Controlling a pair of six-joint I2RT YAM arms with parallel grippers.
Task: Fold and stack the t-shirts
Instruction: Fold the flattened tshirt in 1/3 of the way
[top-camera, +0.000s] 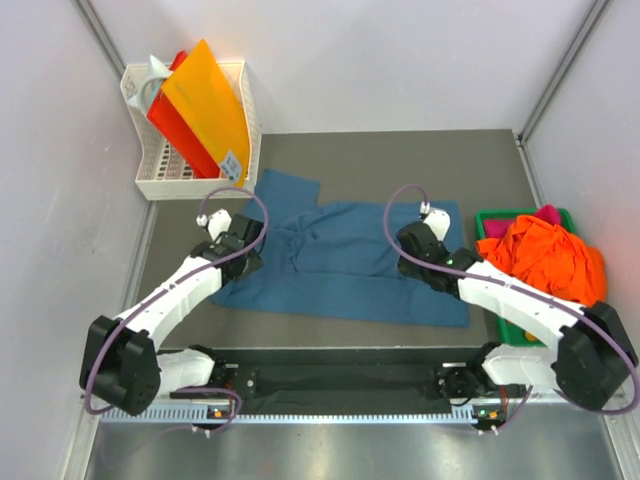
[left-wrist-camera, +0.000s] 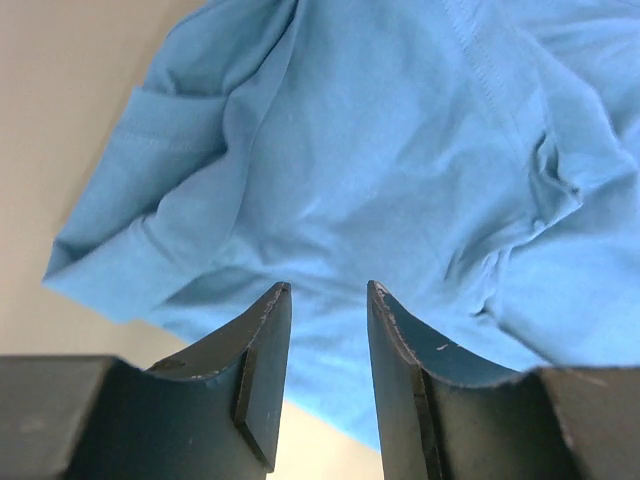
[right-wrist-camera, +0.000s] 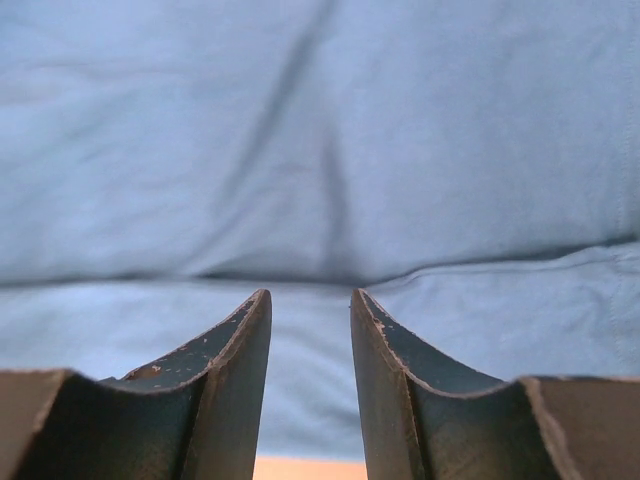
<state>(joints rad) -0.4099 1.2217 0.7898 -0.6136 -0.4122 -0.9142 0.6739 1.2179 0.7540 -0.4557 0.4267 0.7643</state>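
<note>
Here, the dark teal-blue t-shirt (top-camera: 350, 265) lies spread across the middle of the grey surface (top-camera: 400, 150). It is rumpled along its left side, with one sleeve reaching toward the upper left. The left arm (top-camera: 180, 295) comes in from the lower left, and the left jaws sit over the shirt's left edge. The left wrist view shows them released, parted with nothing between them and wrinkled cloth beyond. The right arm (top-camera: 510, 295) comes in from the lower right, and the right jaws sit over the shirt's right part. They too are parted and empty, above smoother cloth crossed by a fold line. At the right edge, a green tray (top-camera: 490, 218) holds a bunched orange t-shirt (top-camera: 550, 255), with a magenta-pink t-shirt (top-camera: 547, 214) showing behind it. In the upper left, a white basket (top-camera: 150, 180) holds yellow and red-orange items (top-camera: 205, 105).
</note>
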